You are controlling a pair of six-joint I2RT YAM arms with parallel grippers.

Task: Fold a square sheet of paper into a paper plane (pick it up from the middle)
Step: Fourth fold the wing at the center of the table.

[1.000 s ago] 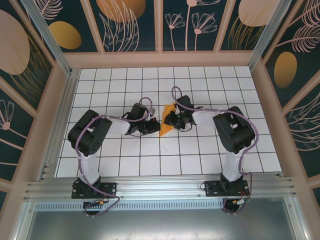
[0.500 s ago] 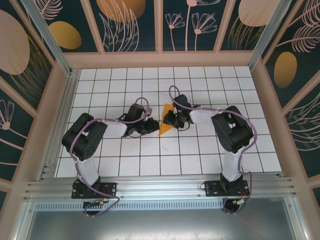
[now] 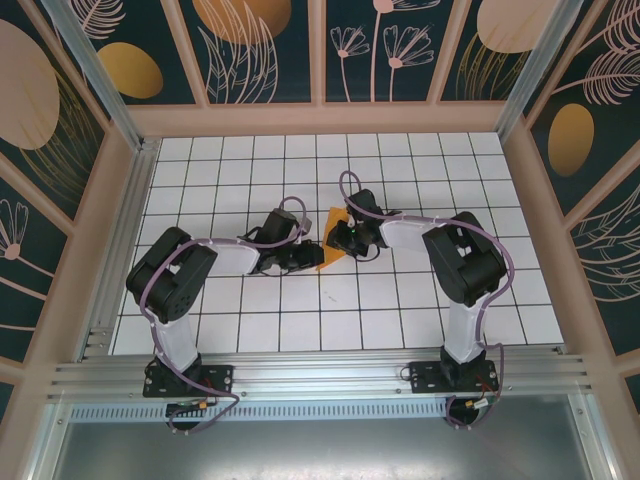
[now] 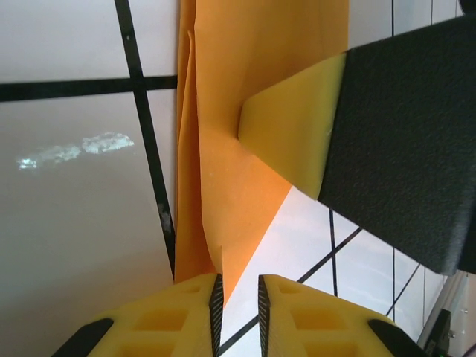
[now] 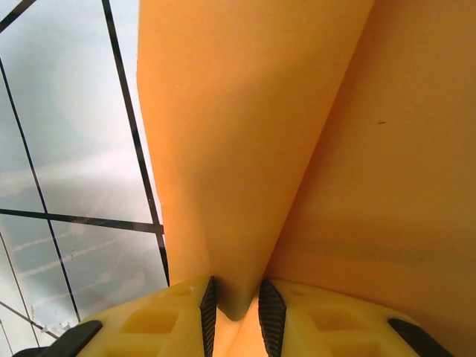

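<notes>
A: Status on the fold?

B: Partway, by the look of it. Found the orange paper sheet [image 4: 223, 149] near the middle of the tiled table [image 3: 400, 300], well away from every edge and corner, between the two grippers. Not a flat square: stacked layers along one long side, tapering to a point. Not a slim dart either.

A: Grips?

B: Right gripper [image 5: 236, 297] resting on the folded sheet, jaws part open, with no paper pinched between them. From the left wrist view, its yellow pad [image 4: 294, 134] pressed flat on the paper's face. Left gripper [image 4: 238, 297] right at the pointed tip, jaws only a narrow slit apart, with white tile visible through the slit. Cannot tell whether pinching that tip or just sitting beside it.

A: Done so far?

B: Sheet picked out and first folds in, judging by the doubled layers.

A: Left to do?

B: Likely the larger share: centre crease, wing folds, pressing flat. No finished plane shape visible. Thin paper held down under the right gripper, not clamped, so expecting care against tearing or skewing on any pull.
</notes>
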